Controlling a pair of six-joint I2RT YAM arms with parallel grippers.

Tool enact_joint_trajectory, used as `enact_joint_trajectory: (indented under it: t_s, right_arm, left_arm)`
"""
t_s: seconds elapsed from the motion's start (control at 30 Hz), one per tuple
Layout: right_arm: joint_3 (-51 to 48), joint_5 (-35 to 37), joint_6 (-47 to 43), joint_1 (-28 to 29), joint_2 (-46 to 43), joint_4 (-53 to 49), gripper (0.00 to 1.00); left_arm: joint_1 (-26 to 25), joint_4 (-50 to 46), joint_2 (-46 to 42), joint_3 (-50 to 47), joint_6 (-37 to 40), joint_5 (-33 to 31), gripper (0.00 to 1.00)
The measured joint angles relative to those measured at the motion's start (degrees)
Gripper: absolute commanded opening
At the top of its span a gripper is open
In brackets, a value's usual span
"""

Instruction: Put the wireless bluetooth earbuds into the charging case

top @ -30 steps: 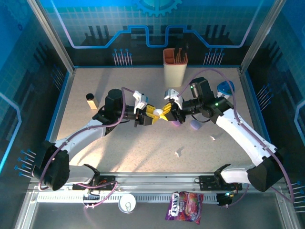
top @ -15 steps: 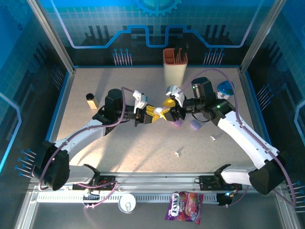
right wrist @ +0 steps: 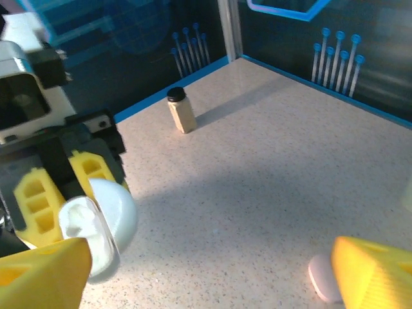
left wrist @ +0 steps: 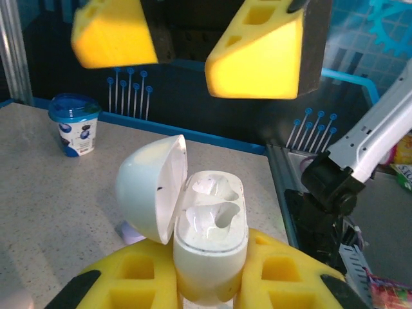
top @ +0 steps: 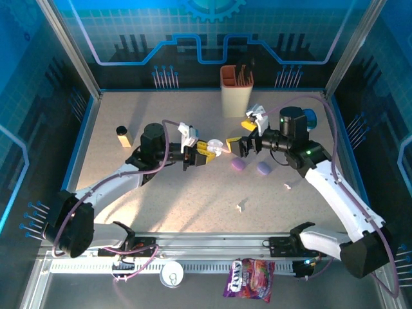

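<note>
Bright, warm light, soft shadows across the speckled table, blurred close foregrounds in wrist views.

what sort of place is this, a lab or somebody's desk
Probably a robot test cell, not a desk: a speckled table walled by metal-framed panels with blue circuit graphics, a left arm and right arm bolted at its near edge, and props like a tan holder.

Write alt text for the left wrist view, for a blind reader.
The left gripper clamps an open white charging case, lid swung left, both sockets apparently empty. The right gripper hangs open above; a blue-lidded cup stands on the table at left.
</note>
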Motion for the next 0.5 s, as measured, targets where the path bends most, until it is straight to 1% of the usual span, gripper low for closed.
enact_joint_trajectory:
  t_s: [0.13,0.3,0.4,0.43,0.5]
  right_arm:
    - [-3.02,1.4,4.37,-1.99,-1.49,-1.18,1.0]
    - [-7.26,1.64,11.15,-5.84,-1.4,-3.91,1.0]
    - [-10.25,2.21,14.08,-6.05,-1.05,-5.4,1.0]
    - [-11.32,3.21,15.17,-5.97,-0.9,-6.16,0.97]
    - [-12.79,5.97,17.05,-5.66,-0.33,-8.61,0.94]
  left_arm:
    - [-0.11,2.82,-1.88,-1.7,-0.39,-3.04,0.0]
    - [-0.42,6.86,-4.17,-4.09,-3.06,-7.93,0.0]
    - [-0.42,7.26,-5.7,-4.85,-3.06,-9.42,0.0]
    - [-0.42,6.86,-6.27,-4.87,-2.78,-9.55,0.0]
    - [-0.42,5.7,-7.39,-4.9,-1.38,-9.57,0.0]
